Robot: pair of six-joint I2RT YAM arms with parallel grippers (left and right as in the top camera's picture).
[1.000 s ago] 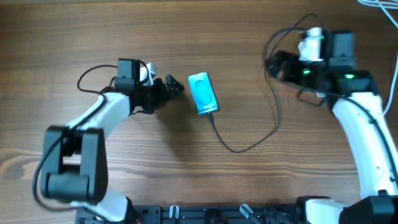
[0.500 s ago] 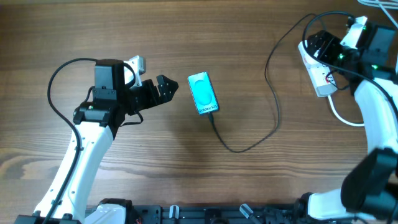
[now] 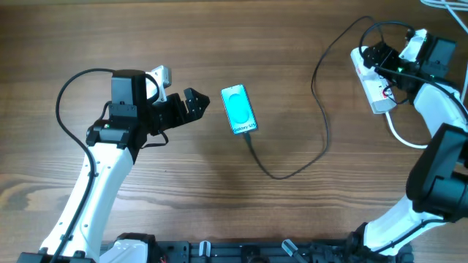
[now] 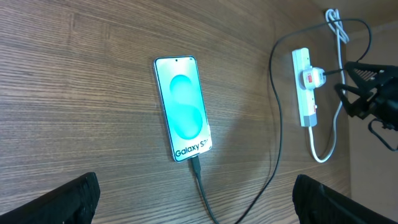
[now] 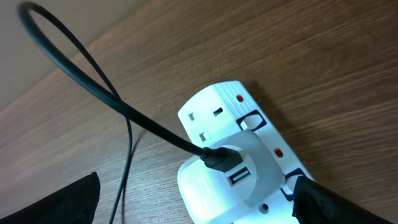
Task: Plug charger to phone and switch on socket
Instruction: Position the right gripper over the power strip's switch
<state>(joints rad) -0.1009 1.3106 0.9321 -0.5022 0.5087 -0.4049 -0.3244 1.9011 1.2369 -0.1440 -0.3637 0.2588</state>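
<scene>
Here, turquoise phone (image 4: 183,107), white rim.

Phone (image 3: 239,109): flat, face up, turquoise with white rim, dark text at the near end; laid mid-tabletop (image 3: 219,44), slightly tilted.
Charger (image 3: 326,124): thin black cable, connector seated in the phone's near end, looped rightward; white plug head (image 5: 231,177) inserted in the socket.
Socket (image 3: 374,96): white strip, red marks, laid flat far right, thick white cord (image 4: 318,151) attached.
</scene>
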